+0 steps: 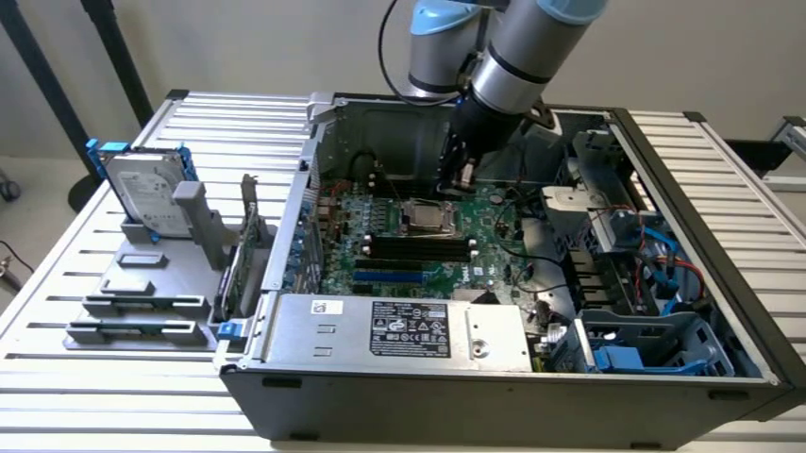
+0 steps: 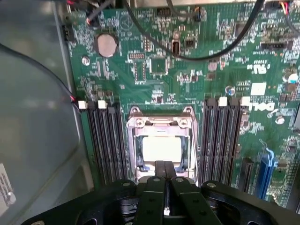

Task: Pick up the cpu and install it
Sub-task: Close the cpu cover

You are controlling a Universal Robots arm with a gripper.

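Observation:
The cpu [image 2: 161, 147] is a bright silvery square lying flat inside the metal socket frame [image 2: 161, 123] on the green motherboard [image 2: 154, 61]. My gripper [image 2: 164, 169] hangs just over the socket's edge, its two dark fingers [image 2: 159, 174] pressed together with nothing between them. In the exterior view the gripper [image 1: 456, 176] reaches down into the open computer case [image 1: 504, 377], a short way above the socket [image 1: 428, 218]. The cpu's surface is partly covered by the fingertips in the wrist view.
Black memory slots [image 2: 104, 140] flank the socket on both sides. Black cables [image 2: 211, 51] cross the board. A grey labelled power supply box [image 1: 403, 328] sits at the case's front. A hard drive with blue brackets [image 1: 142, 189] stands on a grey holder at the exterior view's left.

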